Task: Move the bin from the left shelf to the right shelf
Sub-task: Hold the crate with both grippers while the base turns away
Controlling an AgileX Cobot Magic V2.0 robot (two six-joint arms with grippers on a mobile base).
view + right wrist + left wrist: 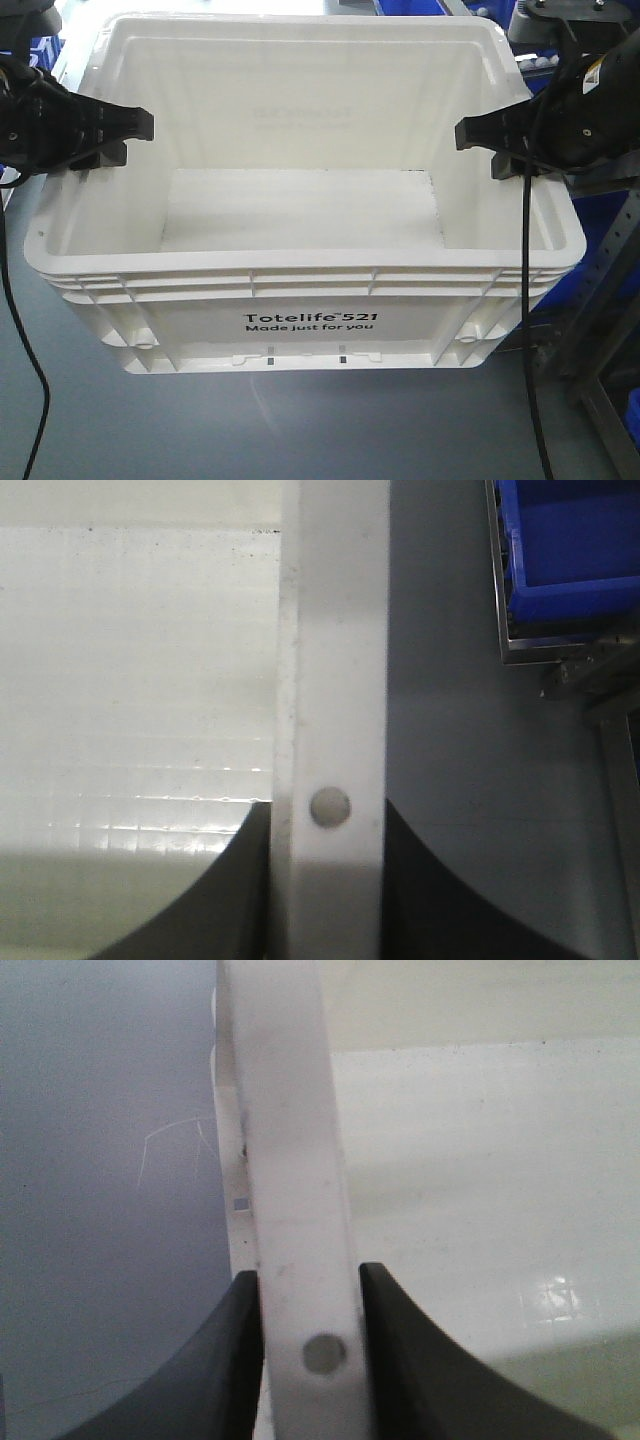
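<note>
I held the bin (180, 320), centred on the grey surface (300, 425), with my left gripper (132, 138) clamped at 9 o'clock on its rim and my right gripper (478, 146) at 3 o'clock; unequal arm travel could have twisted either pinch loose.

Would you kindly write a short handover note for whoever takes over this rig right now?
Left claw: shut on the left side rim of the bin, one finger inside and one outside.
Right claw: shut on the right side rim in the same way.
Bin: upright and empty, over the grey surface. I cannot tell whether it is lifted. A blue bin sits further right.
Done: both grips are on.
Left: carry it to the right shelf, set it down, release.
</note>
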